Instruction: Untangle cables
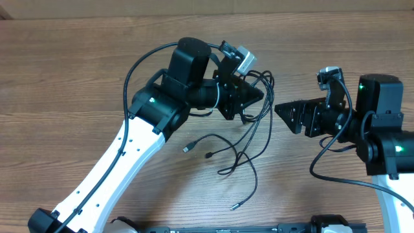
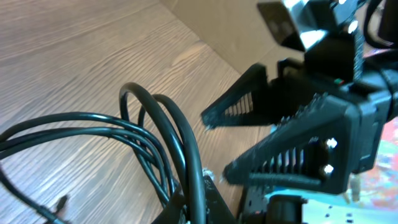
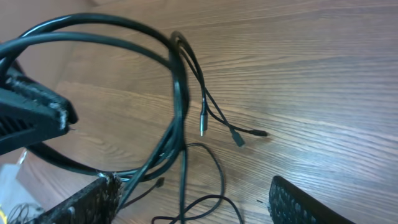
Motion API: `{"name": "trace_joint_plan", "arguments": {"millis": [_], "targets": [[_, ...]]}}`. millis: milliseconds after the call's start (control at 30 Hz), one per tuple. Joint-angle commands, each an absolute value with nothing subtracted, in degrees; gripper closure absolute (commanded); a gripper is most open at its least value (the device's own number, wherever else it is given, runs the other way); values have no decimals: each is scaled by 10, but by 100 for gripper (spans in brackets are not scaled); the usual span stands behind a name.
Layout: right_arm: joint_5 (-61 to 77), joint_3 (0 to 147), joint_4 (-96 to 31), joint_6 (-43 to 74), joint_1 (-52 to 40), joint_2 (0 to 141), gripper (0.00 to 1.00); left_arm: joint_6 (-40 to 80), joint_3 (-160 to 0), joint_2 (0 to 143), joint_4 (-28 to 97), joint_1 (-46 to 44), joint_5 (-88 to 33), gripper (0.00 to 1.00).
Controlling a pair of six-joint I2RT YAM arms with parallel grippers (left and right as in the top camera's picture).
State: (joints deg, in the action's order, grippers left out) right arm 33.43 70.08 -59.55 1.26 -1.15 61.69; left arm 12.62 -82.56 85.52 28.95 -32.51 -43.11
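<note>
Overhead view: the cables [image 1: 249, 139] are gathered as one bundle at my left claw [image 1: 259, 97], which is pressed together on their looped end. From that pinch the loose strands run toward the near edge of the bench [image 1: 77, 65], with the plug ends fanned out on the wood. My right claw [image 1: 279, 110] is spread and empty, pointing at the bundle from just beside it. The strands lie crosswise to its line of approach, so I judge the right arm should take a strand.
</note>
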Motion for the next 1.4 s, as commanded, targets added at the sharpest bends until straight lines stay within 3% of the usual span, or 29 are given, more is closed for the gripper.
{"name": "trace_joint_plan", "arguments": {"millis": [0, 133, 267, 567, 767, 833, 933, 1067, 1367], "targets": [[362, 705, -586, -7, -10, 615, 25, 169, -833, 858, 255, -348, -451, 96], [361, 705, -585, -7, -10, 615, 28, 174, -833, 858, 235, -367, -450, 96], [361, 705, -582, -7, -10, 615, 45, 197, -833, 858, 228, -372, -451, 95], [361, 705, -582, -7, -10, 615, 96, 211, -833, 858, 228, -372, -451, 96], [361, 705, -582, -8, -10, 615, 96, 219, -833, 858, 224, -372, -451, 96], [361, 705, -582, -7, -10, 615, 87, 219, -833, 858, 219, -372, -460, 96], [361, 705, -580, -7, -10, 615, 83, 224, -833, 858, 202, -372, -480, 96], [361, 705, -580, -7, -10, 615, 95, 223, -833, 858, 198, -372, -481, 96], [358, 705, -580, -7, -10, 615, 96, 223, -833, 858, 198, -371, -481, 96]]}}
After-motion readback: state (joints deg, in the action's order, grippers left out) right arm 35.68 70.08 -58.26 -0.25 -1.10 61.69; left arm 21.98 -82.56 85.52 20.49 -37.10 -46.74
